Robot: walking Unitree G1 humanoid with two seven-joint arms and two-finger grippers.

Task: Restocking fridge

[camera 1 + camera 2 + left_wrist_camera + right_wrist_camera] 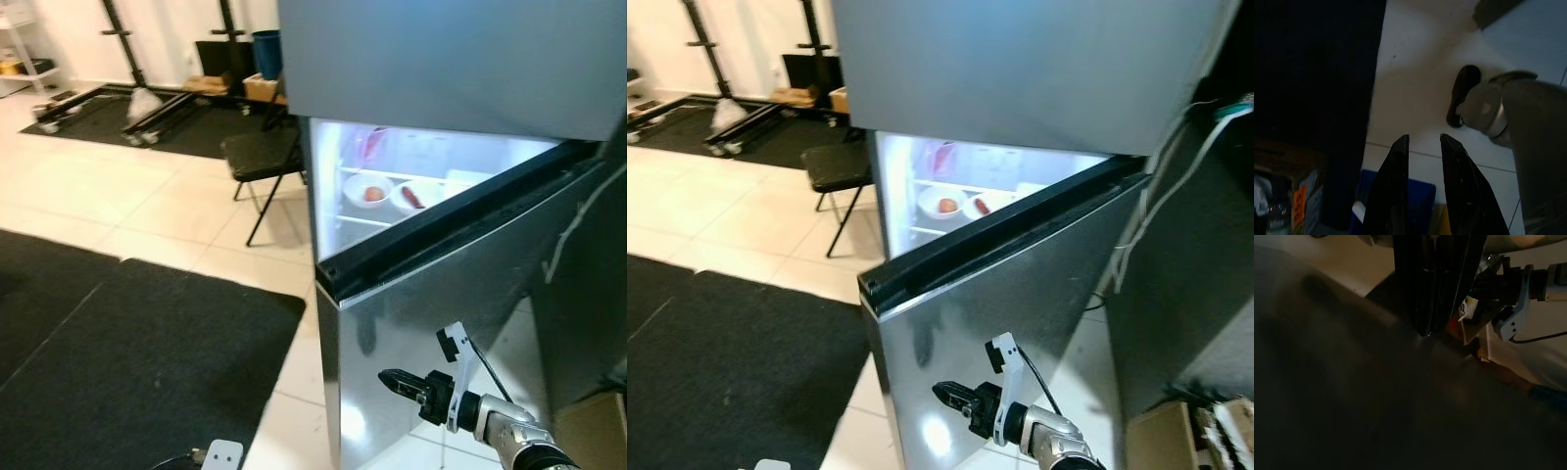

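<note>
While the fridge door (460,294) stands ajar, the right tool (392,380) rests fingers-together against its steel face.
Stiff, heavy, slick — likely best pulled by its edge; beyond, two bowls (368,190) sit on the lit shelf.

The right arm (509,431) reaches in from the lower right of the frame, its right gripper (392,380) pointing left, fingers pressed together. The left gripper (1422,161) hangs low, fingers slightly parted.
</note>
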